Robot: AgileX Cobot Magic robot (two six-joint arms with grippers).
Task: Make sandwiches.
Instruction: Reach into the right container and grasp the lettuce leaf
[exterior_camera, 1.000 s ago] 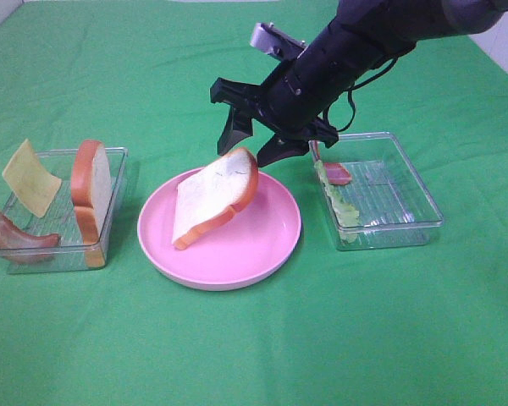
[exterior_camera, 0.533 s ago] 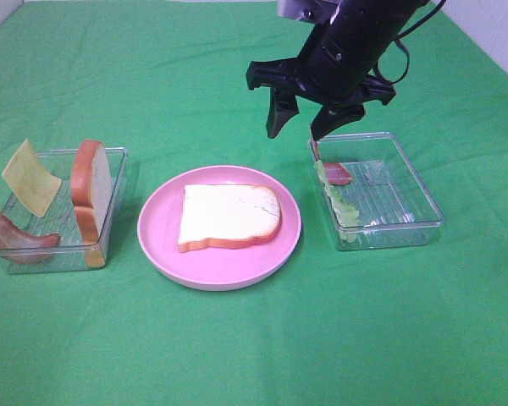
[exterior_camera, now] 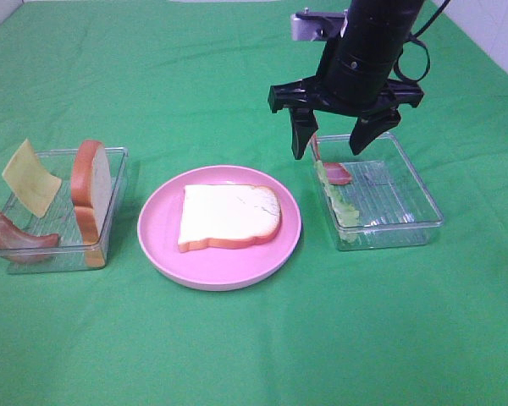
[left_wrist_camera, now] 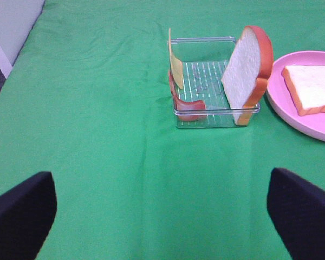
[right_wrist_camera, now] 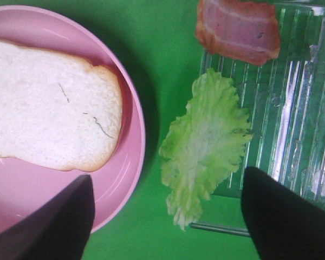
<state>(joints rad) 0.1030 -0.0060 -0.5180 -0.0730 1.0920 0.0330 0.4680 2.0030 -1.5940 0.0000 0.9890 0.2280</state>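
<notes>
- Right gripper (exterior_camera: 330, 150) hangs above the left end of the right tray (exterior_camera: 406, 227). Its jaws are spread wide, empty and touching nothing I can see.
- Left gripper (left_wrist_camera: 162, 216): jaws fully apart, empty, over bare cloth.
- A second ago the right claw was down at the bread slice (exterior_camera: 229, 216), which leaned tilted on the pink plate (exterior_camera: 224, 269). Now the claw is up and to the right, and the slice is released.
- Slice lies flat on the plate, long axis left-right in the high view, rounded crown toward the right tray.
- Lettuce (exterior_camera: 339, 203) and bacon (exterior_camera: 337, 175) sit below the claw at that tray's left wall.
</notes>
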